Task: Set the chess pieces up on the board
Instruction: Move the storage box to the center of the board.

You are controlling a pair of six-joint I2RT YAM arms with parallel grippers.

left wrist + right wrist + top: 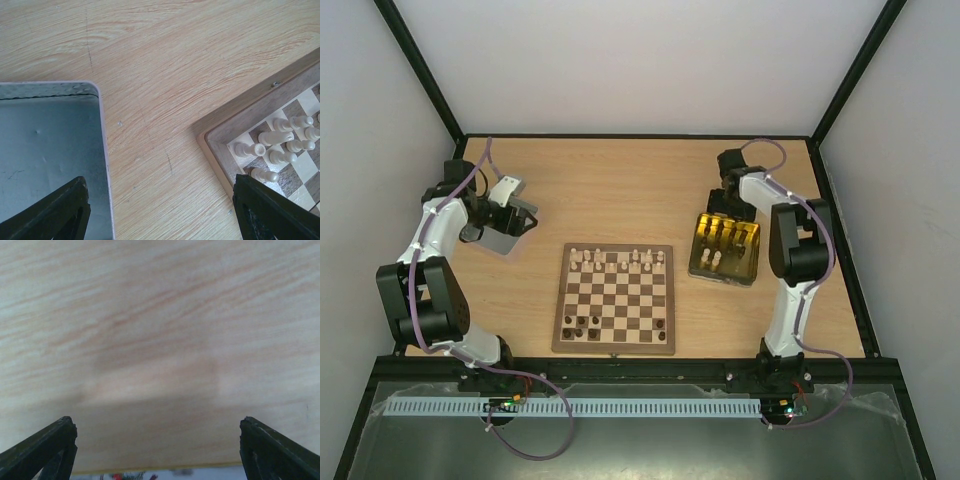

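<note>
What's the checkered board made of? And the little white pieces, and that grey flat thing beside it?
The board looks like wood: grain shows on its rim. The pale pieces seem smooth cream wood or plastic, slightly glossy. The grey lid is probably thin metal: dull sheen, raised edge, a small dent.

Pale wooden table (620,190), white walls (640,60)

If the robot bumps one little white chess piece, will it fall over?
Probably: the pale pieces look tall and narrow-based, so a nudge likely tips one. Round-bodied, a fallen one may roll. Standing close together, it might knock neighbours.
</note>
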